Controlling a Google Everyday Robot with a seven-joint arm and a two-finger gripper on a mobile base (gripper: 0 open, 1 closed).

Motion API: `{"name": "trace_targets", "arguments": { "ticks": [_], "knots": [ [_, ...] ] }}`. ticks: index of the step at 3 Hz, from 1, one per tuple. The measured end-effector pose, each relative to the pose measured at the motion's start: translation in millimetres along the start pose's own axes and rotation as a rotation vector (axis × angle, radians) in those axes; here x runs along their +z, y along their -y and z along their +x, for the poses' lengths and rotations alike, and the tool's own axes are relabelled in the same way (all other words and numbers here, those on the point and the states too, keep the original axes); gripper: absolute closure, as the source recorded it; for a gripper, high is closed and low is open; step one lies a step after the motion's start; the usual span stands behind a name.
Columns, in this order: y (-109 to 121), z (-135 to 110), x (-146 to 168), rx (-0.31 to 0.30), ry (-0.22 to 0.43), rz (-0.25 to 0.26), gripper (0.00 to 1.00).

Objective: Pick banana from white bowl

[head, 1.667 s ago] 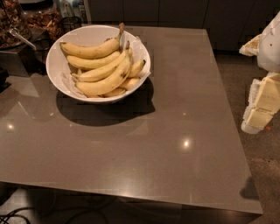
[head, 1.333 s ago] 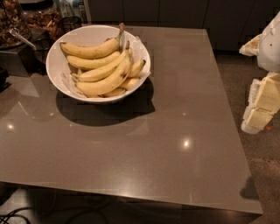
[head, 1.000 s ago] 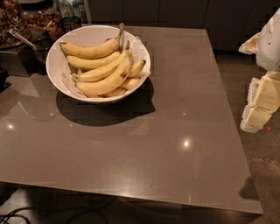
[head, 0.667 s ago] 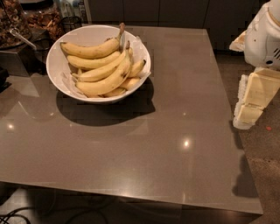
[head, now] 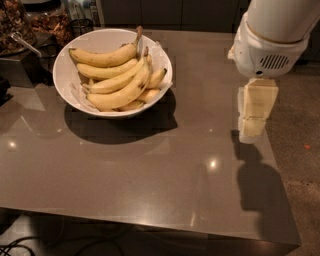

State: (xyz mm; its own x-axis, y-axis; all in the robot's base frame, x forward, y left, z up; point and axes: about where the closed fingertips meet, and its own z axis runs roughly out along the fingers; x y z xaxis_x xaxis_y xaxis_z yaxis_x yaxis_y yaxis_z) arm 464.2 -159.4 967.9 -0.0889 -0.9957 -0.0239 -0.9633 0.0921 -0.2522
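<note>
The white bowl (head: 98, 38) stands on the far left part of the table and holds a pile of yellow bananas. The banana (head: 106, 57) lies across the top of the pile at the back, curved, with its long dark stem pointing up to the right. Shorter bananas (head: 121, 91) lie in front of it. My gripper (head: 255, 116) hangs from the white arm (head: 272, 35) over the table's right edge, well to the right of the bowl and apart from it. It holds nothing that I can see.
The glossy grey-brown table (head: 145, 170) ends at its right edge near the gripper, with speckled floor (head: 300, 150) beyond. Containers of dark dried goods (head: 30, 22) and a metal handle (head: 22, 42) stand at the back left. Dark cabinets (head: 170, 10) run behind.
My arm and gripper have moved left and forward, from beyond the table's right side to over its right edge. The bowl and bananas have not moved.
</note>
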Motion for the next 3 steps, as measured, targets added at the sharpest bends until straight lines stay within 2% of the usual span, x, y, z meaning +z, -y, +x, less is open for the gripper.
{"name": "trace_targets", "arguments": {
  "ticks": [1, 2, 3],
  "knots": [
    [4, -4, -1, -0.006, 0.004, 0.017, 0.0],
    [11, -21, -3, -0.044, 0.027, 0.033, 0.0],
    [25, -65, -7, -0.127, 0.04, 0.048, 0.0]
  ]
}}
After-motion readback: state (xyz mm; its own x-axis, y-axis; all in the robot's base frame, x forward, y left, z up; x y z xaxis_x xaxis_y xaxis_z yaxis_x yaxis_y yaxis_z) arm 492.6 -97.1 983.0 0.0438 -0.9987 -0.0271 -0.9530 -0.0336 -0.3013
